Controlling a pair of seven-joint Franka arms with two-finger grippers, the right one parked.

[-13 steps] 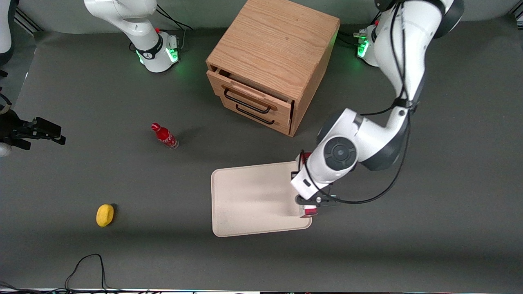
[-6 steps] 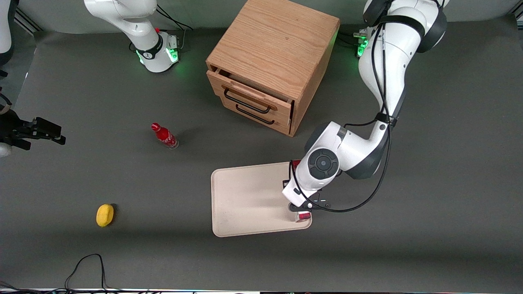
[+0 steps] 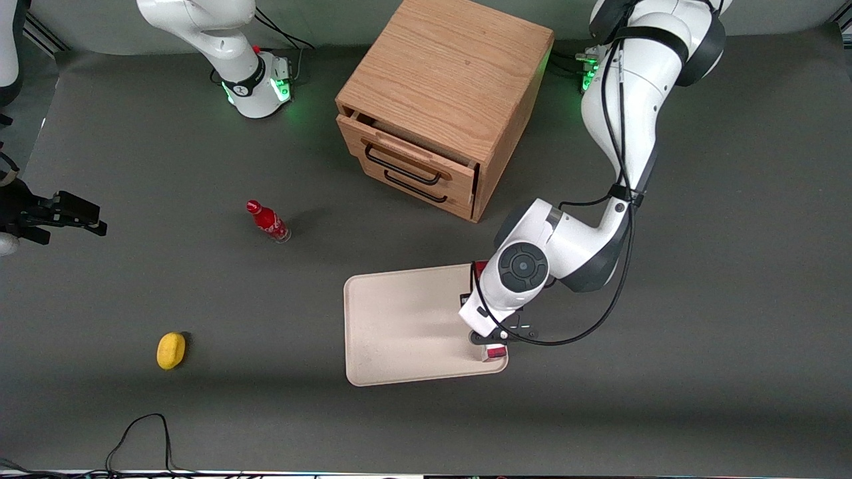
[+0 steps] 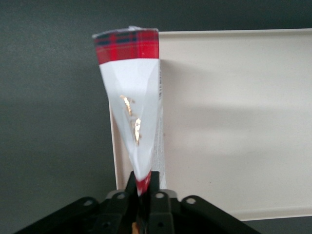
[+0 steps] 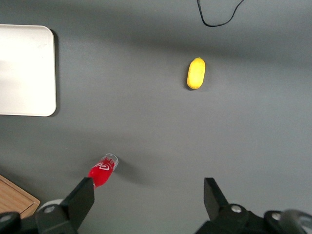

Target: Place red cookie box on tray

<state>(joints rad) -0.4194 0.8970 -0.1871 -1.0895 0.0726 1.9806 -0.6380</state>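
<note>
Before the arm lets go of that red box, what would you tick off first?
1. Gripper shut on the red cookie box: ok.
2. Box above the tray: ok, but right along its edge toward the working arm.
3. Box fully inside the rim: cannot tell, the arm hides most of it.
4. Box resting on the tray floor: cannot tell.
5. Tray bare where the box would lie: ok.

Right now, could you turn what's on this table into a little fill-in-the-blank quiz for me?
1. The gripper has its fingers shut on the red ____ box.
2. That box hangs above the edge of the beige ____.
3. The wooden cabinet has ____ drawers with black handles.
4. The small red bottle stands ____ on the table.

Missing words: cookie; tray; two; upright
</note>
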